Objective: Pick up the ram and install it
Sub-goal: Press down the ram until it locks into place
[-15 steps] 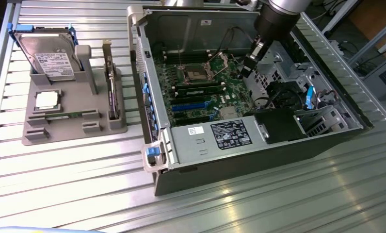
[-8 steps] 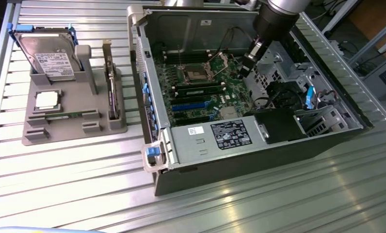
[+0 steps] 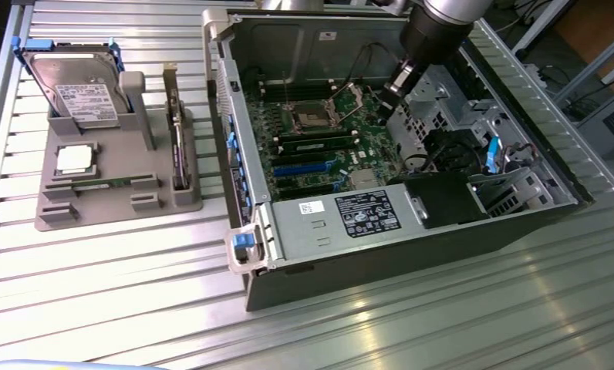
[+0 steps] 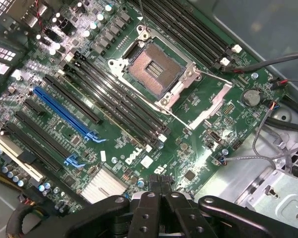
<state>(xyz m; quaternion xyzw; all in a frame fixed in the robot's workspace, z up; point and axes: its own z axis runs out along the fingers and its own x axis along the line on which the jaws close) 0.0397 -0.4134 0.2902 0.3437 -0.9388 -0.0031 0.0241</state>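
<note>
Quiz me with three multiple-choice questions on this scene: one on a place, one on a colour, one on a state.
1. Where is the gripper?
A) beside the case
B) inside the open computer case, above the motherboard
C) under the case

2. What colour is the motherboard's long bright slot?
A) red
B) blue
C) yellow

3. How is the gripper?
A) wide open
B) half open
C) shut, empty

Answers: 1 B, the exterior view shows it within the case walls; 2 B, the wrist view shows it blue; 3 C, its fingers meet with nothing between.

Exterior high, wrist close; shared motherboard [image 3: 328, 146].
</note>
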